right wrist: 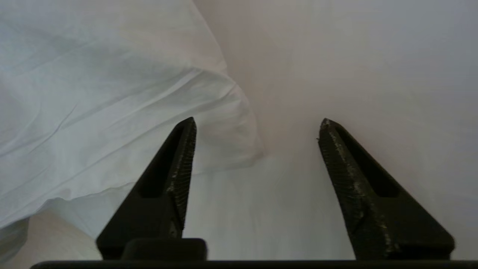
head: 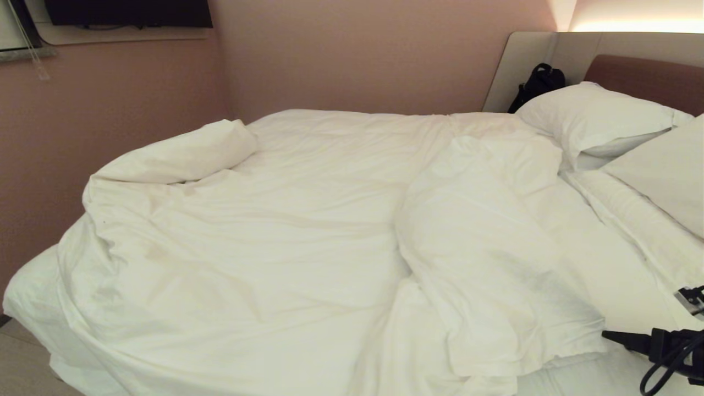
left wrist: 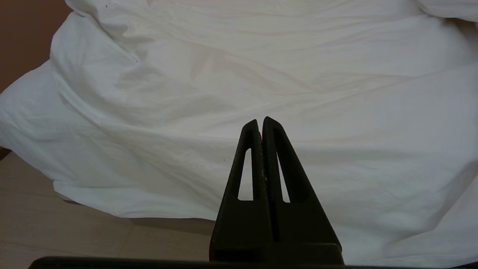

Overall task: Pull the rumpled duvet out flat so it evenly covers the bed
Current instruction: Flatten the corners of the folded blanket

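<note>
Clearly, you have a soft, bulky load here: the duvet [head: 264, 236] lies heaped across the bed [head: 33, 297], reaching the far wall side, with one thick fold [head: 484, 264] doubled over toward the near right and a rolled-up corner [head: 181, 154] bunched at the far left by the wall. Beyond it, two pillows [head: 599, 118] sit at the headboard [head: 649, 77], with a black bag [head: 539, 82] in the corner. Your right tool [right wrist: 257, 123] stands wide open with nothing between its fingers, low over the bare sheet [right wrist: 354, 74] just beside the fold's puffy edge [right wrist: 209, 112]; in the head view it shows only at the lower right. Your left tool [left wrist: 260, 121] is pressed fully closed, empty, parked near the foot-end overhang [left wrist: 112, 179]. Judge the duvet light for its size but limp and draggy: it will stretch and slide rather than move as a sheet, and a shallow pinch on the smooth cover may slip off. Take a deep bite on the fold's edge or corner, gathering cover and filling together, and avoid catching the sheet beneath.
</note>
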{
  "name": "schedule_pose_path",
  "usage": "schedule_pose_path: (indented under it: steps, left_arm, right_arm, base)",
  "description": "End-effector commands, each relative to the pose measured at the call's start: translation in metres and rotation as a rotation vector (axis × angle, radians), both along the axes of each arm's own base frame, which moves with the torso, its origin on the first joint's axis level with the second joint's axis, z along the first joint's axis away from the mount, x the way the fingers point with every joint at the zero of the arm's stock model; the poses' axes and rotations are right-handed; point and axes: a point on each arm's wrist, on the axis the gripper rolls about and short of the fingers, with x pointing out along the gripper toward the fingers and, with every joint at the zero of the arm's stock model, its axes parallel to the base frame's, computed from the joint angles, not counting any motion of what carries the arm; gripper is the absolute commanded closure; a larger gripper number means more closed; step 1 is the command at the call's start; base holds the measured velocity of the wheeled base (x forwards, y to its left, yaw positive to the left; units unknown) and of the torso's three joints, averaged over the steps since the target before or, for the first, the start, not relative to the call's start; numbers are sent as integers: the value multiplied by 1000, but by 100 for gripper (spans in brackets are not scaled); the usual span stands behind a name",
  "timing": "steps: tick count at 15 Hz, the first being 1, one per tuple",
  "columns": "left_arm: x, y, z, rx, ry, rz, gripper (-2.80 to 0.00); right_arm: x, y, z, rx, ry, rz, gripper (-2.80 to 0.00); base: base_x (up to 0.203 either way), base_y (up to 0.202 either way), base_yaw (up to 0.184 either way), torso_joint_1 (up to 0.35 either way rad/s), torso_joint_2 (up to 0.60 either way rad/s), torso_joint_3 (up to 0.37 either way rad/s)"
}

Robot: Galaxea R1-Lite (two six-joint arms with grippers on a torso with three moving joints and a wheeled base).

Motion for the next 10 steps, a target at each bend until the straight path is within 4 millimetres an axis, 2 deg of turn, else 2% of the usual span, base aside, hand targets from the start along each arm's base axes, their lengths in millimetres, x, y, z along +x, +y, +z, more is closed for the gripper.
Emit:
schedule_pose_path:
  steps: [1,6,10]
  left_arm:
    - [0,0,0,0,1,0,0]
    - [0,0,0,0,0,0,0]
    - [0,0,0,0,-1,0,0]
  right_arm:
    - [1,0,-4,22,-3,19,-280]
    - [8,6,-11,68,-5,79,-280]
    - [17,20,-17,85,17,142,-280]
  base:
    - [0,0,0,0,0,0]
    - [0,0,0,0,0,0]
    - [0,0,0,0,0,0]
